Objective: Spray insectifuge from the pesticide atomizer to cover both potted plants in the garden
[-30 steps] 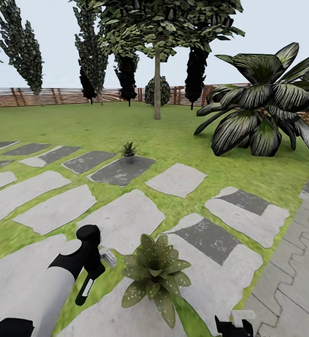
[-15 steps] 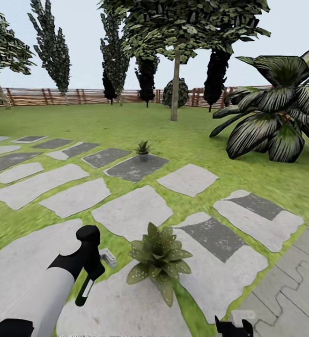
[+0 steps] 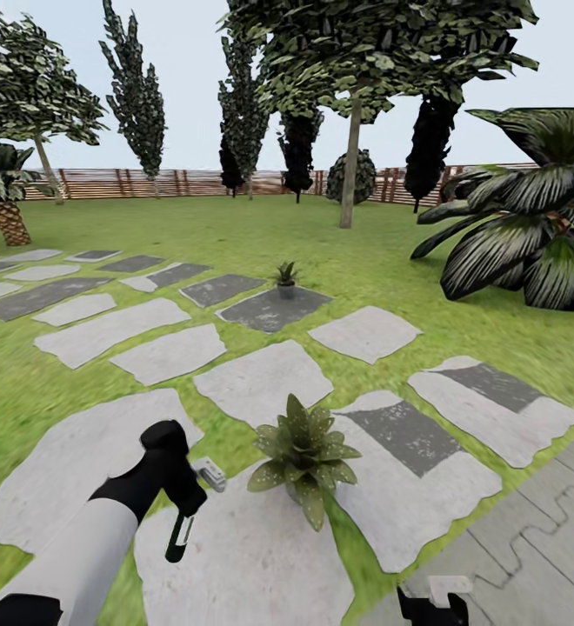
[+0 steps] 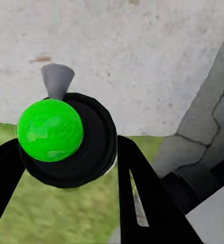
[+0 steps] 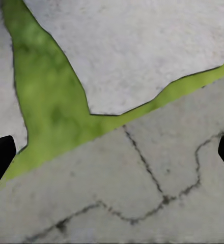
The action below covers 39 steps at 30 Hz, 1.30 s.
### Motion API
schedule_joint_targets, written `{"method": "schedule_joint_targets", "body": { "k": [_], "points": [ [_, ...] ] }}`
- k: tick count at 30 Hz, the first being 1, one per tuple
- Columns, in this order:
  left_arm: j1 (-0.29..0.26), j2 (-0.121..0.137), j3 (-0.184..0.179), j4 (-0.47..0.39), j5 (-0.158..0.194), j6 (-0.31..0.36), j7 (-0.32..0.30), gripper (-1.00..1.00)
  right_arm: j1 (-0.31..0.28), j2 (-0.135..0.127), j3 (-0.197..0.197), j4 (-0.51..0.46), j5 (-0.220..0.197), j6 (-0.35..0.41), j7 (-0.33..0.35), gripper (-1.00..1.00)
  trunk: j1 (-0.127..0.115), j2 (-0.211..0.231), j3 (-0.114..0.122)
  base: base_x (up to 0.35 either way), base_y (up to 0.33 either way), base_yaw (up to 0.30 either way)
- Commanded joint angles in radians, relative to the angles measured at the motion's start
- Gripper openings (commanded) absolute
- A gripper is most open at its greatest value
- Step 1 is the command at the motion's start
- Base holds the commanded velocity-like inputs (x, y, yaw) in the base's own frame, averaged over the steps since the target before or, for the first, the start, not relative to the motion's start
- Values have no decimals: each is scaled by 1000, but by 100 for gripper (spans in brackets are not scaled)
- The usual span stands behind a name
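Note:
My left gripper (image 3: 181,509) is shut on the pesticide atomizer (image 3: 180,537), a black and bright green bottle hanging down with its light grey nozzle head (image 3: 209,476) facing the near potted plant (image 3: 304,456). That plant stands between stepping stones just right of the nozzle. The second potted plant (image 3: 285,278) sits far ahead on a dark stone. In the left wrist view the atomizer (image 4: 51,129) shows end-on between black fingers (image 4: 142,193) of the left gripper (image 4: 66,152). My right gripper (image 3: 430,604) is low at the bottom edge; in the right wrist view the right gripper (image 5: 112,152) is open over stone and grass.
Grey stepping stones (image 3: 261,382) cross the garden lawn (image 3: 235,230). A huge striped-leaf plant (image 3: 530,235) stands right, a palm (image 3: 9,217) left, trees and a slat fence (image 3: 148,183) behind. Paved ground (image 3: 530,548) lies at lower right.
The whole head picture has shifted right as the camera turned left, bringing the palm into sight. My left wrist has turned slightly with the atomizer still held.

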State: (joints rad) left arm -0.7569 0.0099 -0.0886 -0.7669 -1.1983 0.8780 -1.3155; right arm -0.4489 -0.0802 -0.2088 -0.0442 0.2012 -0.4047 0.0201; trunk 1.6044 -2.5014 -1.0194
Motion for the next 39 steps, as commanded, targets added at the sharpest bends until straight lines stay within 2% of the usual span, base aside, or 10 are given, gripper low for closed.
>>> {"method": "schedule_joint_targets", "body": {
  "k": [1,4,7,12,16,20,21,25,33,39],
  "points": [
    [0,1,-3,1,33,-9,20,-100,-1,0,-8,1,9,-4,2,100,-1,0,-1,-334,0,7],
    [16,1,-3,7,179,-140,114,-100,-1,-5,-8,0,10,-5,3,100,-1,0,-1,-335,0,2],
    [36,2,-3,8,291,-175,202,-100,-1,-4,-5,-1,11,-4,4,100,-1,0,-1,-332,-47,0],
    [44,1,-3,9,353,-182,230,-100,-1,-3,39,-2,12,-5,4,100,-1,0,-1,-240,-148,0],
    [58,11,-3,9,361,-196,232,-100,-1,-3,52,-10,18,-4,7,100,-1,0,-1,-35,-28,0],
    [66,19,24,19,362,-318,232,-100,-1,-3,68,-157,50,-2,11,100,-1,0,-1,-4,-3,0],
    [66,18,41,40,363,-343,232,-100,-1,-2,106,-223,146,0,42,100,-1,0,-1,0,0,0],
    [67,15,47,75,364,-457,231,-100,-2,0,135,-353,253,4,260,100,-1,0,-1,0,0,0],
    [67,7,39,135,354,-645,225,-100,-5,7,141,-508,270,120,722,100,-1,0,-1,0,0,0],
    [67,1,-35,167,353,-689,219,-100,-5,19,144,-565,273,130,880,100,-1,0,-1,0,0,0]
  ]
}}
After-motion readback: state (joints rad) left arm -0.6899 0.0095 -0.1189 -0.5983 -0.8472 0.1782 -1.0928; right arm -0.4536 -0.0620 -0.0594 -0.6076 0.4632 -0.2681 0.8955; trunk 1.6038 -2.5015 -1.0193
